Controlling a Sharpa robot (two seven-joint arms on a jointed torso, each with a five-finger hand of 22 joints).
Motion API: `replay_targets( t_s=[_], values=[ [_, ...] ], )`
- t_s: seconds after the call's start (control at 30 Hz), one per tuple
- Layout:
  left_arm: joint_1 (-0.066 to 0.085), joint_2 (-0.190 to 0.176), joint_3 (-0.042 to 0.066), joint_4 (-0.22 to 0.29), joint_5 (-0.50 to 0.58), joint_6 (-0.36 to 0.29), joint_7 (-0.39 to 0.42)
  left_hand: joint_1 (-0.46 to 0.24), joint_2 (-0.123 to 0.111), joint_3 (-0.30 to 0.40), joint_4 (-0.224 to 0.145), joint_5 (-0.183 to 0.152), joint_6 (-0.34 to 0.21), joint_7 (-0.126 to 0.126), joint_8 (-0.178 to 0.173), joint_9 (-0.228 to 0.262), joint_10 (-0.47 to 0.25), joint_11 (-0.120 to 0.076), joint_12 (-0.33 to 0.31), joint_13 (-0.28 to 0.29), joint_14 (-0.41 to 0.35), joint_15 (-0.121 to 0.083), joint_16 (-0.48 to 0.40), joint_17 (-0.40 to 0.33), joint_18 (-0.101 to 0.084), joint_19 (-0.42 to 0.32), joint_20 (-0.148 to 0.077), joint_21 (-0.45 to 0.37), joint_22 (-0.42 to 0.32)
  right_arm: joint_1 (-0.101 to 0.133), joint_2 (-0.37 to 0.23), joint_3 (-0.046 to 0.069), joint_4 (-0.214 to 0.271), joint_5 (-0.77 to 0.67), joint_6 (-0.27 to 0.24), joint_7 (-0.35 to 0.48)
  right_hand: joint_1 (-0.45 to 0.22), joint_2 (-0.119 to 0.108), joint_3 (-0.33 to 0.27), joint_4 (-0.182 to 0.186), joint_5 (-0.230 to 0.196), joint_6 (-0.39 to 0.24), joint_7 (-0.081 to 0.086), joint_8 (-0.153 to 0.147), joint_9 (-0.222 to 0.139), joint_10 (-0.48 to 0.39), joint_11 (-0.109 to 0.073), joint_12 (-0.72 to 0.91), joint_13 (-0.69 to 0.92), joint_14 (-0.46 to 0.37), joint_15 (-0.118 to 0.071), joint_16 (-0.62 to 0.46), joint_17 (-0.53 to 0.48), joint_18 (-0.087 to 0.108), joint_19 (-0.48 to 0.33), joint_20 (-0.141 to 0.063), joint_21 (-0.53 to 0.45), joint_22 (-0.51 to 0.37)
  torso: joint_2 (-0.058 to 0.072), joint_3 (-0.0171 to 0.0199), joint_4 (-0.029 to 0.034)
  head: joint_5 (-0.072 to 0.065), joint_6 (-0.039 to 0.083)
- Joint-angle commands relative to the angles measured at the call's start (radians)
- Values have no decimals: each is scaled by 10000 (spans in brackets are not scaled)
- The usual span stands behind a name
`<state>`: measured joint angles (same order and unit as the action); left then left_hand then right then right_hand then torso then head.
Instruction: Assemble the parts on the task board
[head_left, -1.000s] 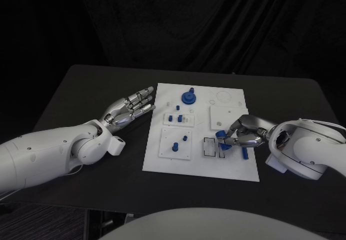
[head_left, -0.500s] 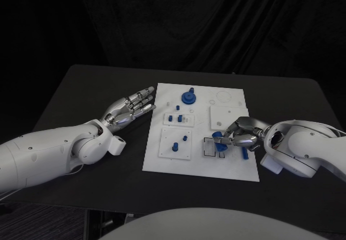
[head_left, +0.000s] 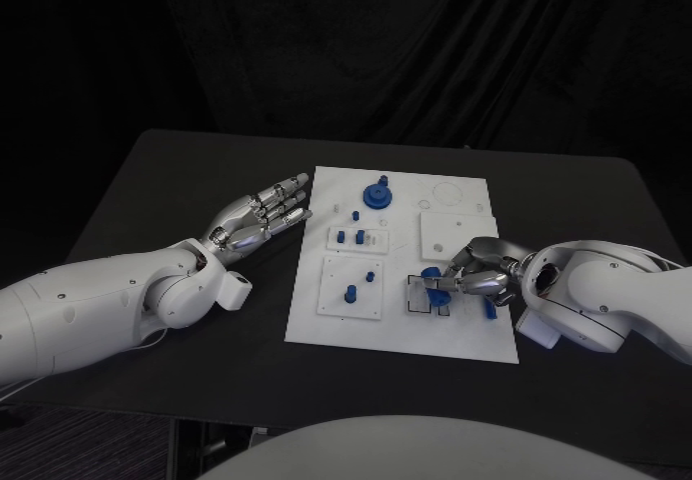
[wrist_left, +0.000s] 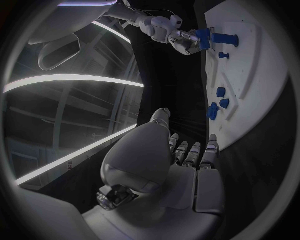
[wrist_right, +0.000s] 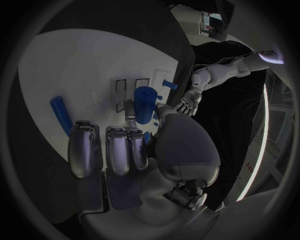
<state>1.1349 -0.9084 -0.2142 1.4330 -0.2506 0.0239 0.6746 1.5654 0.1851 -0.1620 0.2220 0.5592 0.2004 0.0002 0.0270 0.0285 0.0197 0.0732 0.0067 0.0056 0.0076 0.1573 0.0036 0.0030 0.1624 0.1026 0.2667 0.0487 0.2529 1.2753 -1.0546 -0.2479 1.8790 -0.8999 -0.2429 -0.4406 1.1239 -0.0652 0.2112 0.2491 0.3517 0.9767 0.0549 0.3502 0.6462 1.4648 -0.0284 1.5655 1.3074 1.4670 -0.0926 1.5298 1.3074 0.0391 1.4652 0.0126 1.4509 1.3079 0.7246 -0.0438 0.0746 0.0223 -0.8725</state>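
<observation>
The white task board (head_left: 329, 325) lies mid-table. My right hand (head_left: 473, 272) hovers over its right part and pinches a short blue cylinder (wrist_right: 145, 103) between thumb and fingers, just above the dark-rimmed slots (head_left: 423, 297). A blue rod (head_left: 490, 307) lies flat on the board beside that hand. My left hand (head_left: 261, 215) is flat and open with fingers spread, over the table left of the board, holding nothing. In the left wrist view the right hand (wrist_left: 179, 36) holds the blue cylinder (wrist_left: 202, 35) over the board (wrist_left: 247, 85).
Other blue parts stand on the board: a round geared piece (head_left: 378, 193) at the far side, a small peg (head_left: 356, 214), a pair of pieces (head_left: 346, 237) and two pegs (head_left: 352, 293) in the left insets. A white square plate (head_left: 456, 232) lies behind the right hand.
My right hand has shifted slightly left with the blue cylinder, nearer the slots. The left hand has not moved.
</observation>
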Motion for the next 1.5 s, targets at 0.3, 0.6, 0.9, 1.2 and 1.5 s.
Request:
replay_targets(
  t_s=[0.3,0.6,0.9,1.2,1.5],
  values=[
    [-34,27,7,-14,13,156,134,28,71,-13,-46,26,41,59,42,12,44,58,0,12,20,12,3,5,174,69,0,49,-13,-87,98,2,-65,-304,426,-376,-426,157,369,-227,13,-104,23,-199,-42,1060,120,53,2633,756,132,-122,1220,6,294,179,-300,2092,-3,17,-22,38,-2],
    [-44,32,7,-24,13,174,110,25,72,-11,-49,26,44,88,42,12,38,64,-2,10,20,23,3,5,171,71,4,50,-16,-109,151,2,-105,-363,371,-249,-970,117,-38,249,-11,-320,128,-381,-117,1060,216,53,2633,752,216,-145,1178,56,192,262,-520,2021,-5,29,-27,58,-2],
    [-50,28,7,-24,13,183,91,25,72,-11,-49,26,44,88,42,12,38,64,-2,10,20,23,3,5,171,71,4,50,-16,-117,182,2,-132,-372,479,-159,-1498,230,-563,413,-14,-403,163,-488,-198,1060,253,53,2633,728,253,-192,1073,94,118,308,-698,1970,-3,22,-17,68,-2],
    [-56,26,7,-18,13,188,85,21,72,-9,-52,14,18,113,37,8,34,73,-4,8,23,36,4,5,168,66,9,48,-32,-122,202,2,-110,-465,723,-197,-1410,120,-746,320,-7,-400,163,-508,-227,1060,254,53,2633,747,255,-159,1154,95,122,313,-706,1972,-5,17,-15,67,-2],
    [-60,19,7,-14,13,192,73,21,72,-9,-52,14,18,113,37,8,34,73,-4,8,23,36,4,5,168,66,9,48,-32,-125,203,2,-94,-598,871,-218,-1148,134,-833,210,6,-291,137,-468,-234,1060,233,53,2633,749,241,-158,1155,96,127,305,-718,1973,2,20,-26,78,-2]
  ],
)
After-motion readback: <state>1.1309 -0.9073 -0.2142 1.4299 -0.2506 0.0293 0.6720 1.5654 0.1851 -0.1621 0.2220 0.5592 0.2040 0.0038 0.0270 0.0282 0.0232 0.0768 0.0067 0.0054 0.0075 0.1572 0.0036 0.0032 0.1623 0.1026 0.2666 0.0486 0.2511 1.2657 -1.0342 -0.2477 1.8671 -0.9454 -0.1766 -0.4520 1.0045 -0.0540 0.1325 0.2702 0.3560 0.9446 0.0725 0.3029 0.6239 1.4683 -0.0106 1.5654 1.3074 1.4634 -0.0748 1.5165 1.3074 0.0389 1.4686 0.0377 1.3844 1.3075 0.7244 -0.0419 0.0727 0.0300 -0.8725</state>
